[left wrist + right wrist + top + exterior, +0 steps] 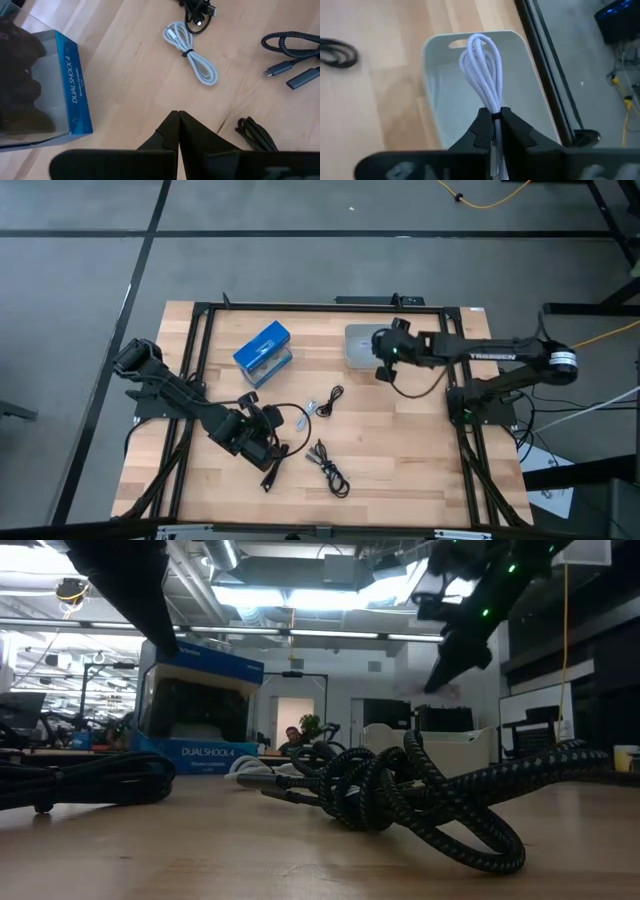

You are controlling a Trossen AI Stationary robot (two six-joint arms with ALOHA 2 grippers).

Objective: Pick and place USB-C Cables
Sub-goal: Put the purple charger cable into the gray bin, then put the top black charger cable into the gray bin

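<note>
My right gripper (495,120) is shut on a white braided USB-C cable (482,65) above a pale grey bin (435,95) at the table's far right (352,340). My left gripper (178,120) is shut and empty, hovering over the table's near left part (272,430). On the wood lie a white bundled cable (191,54), a black cable (198,14), a dark braided cable (292,44) with grey plugs, and a black coil (256,134). The braided cable fills the front of the low view (400,800). My right gripper pinches the white cable's gathered strands (494,111) between its two fingers, near the place where the bundle is tied. The fingers slant downward and lie along the bundle. Its looped end (479,42) sticks out beyond the fingertips, clear of the bin below.
A blue boxed game controller (263,352) stands at the far left of the work area, its clear window facing my left wrist camera (65,90). A black metal frame (460,420) runs around the tabletop. Bare wood lies in the table's near right.
</note>
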